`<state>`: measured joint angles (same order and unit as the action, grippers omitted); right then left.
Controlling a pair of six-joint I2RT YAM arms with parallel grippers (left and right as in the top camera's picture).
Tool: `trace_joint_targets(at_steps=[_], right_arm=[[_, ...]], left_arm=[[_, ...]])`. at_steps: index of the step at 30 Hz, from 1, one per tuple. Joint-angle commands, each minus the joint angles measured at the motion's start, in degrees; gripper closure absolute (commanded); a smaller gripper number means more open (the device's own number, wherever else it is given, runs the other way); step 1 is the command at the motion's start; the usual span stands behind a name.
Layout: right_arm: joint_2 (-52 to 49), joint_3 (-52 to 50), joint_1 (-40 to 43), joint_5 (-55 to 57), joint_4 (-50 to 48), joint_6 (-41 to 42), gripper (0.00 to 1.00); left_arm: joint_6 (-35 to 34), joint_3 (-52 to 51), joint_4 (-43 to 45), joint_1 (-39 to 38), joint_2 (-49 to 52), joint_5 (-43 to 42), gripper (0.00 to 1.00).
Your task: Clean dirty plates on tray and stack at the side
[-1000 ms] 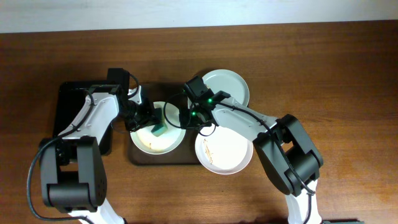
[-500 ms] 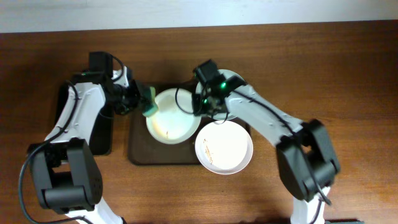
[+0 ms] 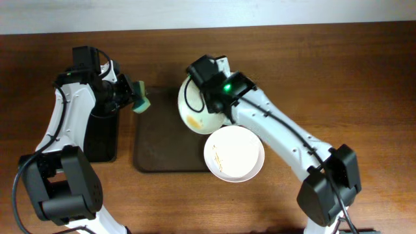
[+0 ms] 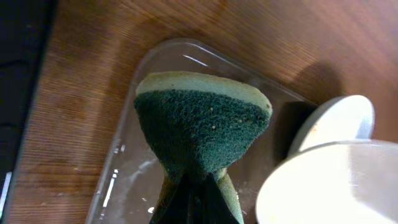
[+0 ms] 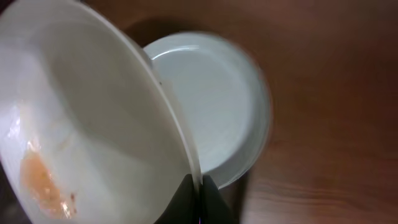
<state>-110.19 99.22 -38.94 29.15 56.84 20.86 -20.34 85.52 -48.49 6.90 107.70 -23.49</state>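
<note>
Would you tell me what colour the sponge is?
Dark green sponge with a pale yellowish back, clearest in the left wrist view.

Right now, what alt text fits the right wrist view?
The right end effector pinches the rim of a tilted white plate marked with an orange smear; behind it lies a pale blue-green plate.

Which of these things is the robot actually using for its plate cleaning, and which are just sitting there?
In use:
- orange-stained white plate, in the right hand
- green sponge, in the left hand
- pale blue-green plate
- brown tray

Lying about:
- black tray
- second white plate
</note>
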Motion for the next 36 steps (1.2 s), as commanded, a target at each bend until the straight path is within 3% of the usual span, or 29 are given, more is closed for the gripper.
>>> trace_joint_targets(at_steps=[1,6,13,22,25,31,36], right_arm=[[0.4,1.3,-5.8,18.8,-0.5,1.6,0.96],[0.2,1.3,-10.7,30.5,-0.7,8.1,0.96],[0.2,1.3,-15.9,46.1,-1.8,10.7,0.96],[0.2,1.3,-20.3,53.8,-1.8,17.6,0.96],[0.2,1.3,-18.9,46.5,-1.8,17.6,0.96],[0.1,0.9,-8.6,6.7,-2.5,22.1,0.96],[-1.7,-3.0,-2.0,-14.7,-8.7,22.0,0.96]], left_arm=[[1.1,1.2,0.2,-0.9,0.3,3.6,0.99],[1.1,1.2,0.2,-1.0,0.3,3.8,0.99],[1.1,1.2,0.4,-1.0,0.3,3.8,0.99],[1.1,1.2,0.4,-1.0,0.3,3.9,0.99],[1.1,1.2,0.4,-1.0,0.3,3.9,0.99],[1.1,1.2,-0.3,-1.0,0.3,3.8,0.99],[1.2,1.2,-1.9,-1.2,0.3,3.8,0.99]])
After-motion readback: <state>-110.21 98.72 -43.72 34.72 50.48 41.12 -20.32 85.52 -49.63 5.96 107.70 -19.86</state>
